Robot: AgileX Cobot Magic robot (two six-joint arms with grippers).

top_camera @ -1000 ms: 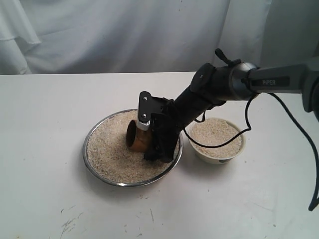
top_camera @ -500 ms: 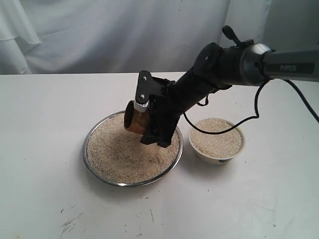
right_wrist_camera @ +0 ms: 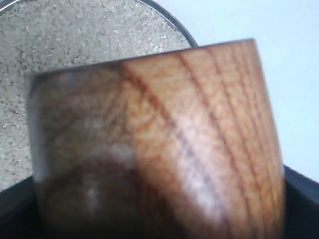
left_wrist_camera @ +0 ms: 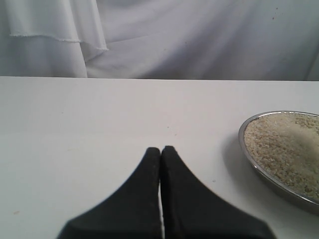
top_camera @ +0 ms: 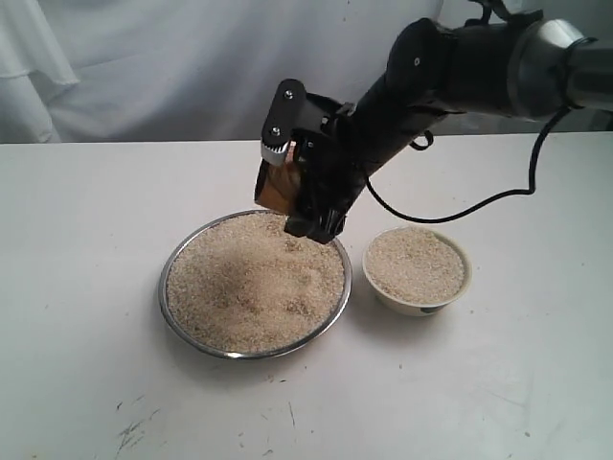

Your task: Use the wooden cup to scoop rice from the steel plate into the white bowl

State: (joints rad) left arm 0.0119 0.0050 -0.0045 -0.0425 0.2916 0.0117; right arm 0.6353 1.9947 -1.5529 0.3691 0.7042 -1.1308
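Observation:
The steel plate [top_camera: 174, 268] sits in the middle of the table, heaped with rice [top_camera: 254, 283]. My right gripper [top_camera: 287, 192] is shut on the wooden cup [top_camera: 281, 187] and holds it in the air above the plate's far rim. In the right wrist view the cup [right_wrist_camera: 164, 139] fills the frame, with rice [right_wrist_camera: 75, 35] below it. The white bowl [top_camera: 419, 299] stands right of the plate, full of rice. My left gripper [left_wrist_camera: 160, 149] is shut and empty above bare table, with the plate's rim [left_wrist_camera: 249, 159] off to one side.
A white cloth backdrop [top_camera: 192, 67] hangs behind the table. A black cable [top_camera: 460, 206] loops from the right arm above the bowl. A few stray grains and dark marks [top_camera: 129, 431] lie on the near table surface.
The right gripper has lifted the wooden cup out of the rice and raised it up and toward the plate's far side. The left gripper shows no earlier frame.

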